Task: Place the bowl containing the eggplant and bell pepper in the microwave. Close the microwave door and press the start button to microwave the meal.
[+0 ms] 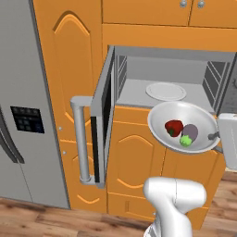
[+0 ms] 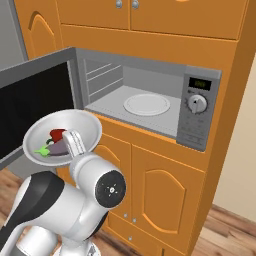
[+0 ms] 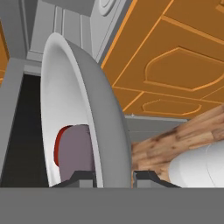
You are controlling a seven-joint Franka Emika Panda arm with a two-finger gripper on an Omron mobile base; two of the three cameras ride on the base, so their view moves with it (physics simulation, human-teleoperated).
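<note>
Our jaws pinch the rim of the bowl (image 3: 83,109), one tip on each side of its wall, in the hand view; the gripper (image 3: 113,176) holds it up in the air. In the left base view the bowl sits in front of the microwave (image 1: 171,78), just below its opening; the opening is up at about 11 o'clock from the bowl. The pepper (image 1: 173,127) and the eggplant (image 1: 189,134) lie side by side inside it. The door (image 1: 105,115) hangs wide open at 9 o'clock from the bowl. We think the bowl must go up a bit and then forward to land on the round plate (image 1: 165,91) inside; it leans a little, so the food could roll.
</note>
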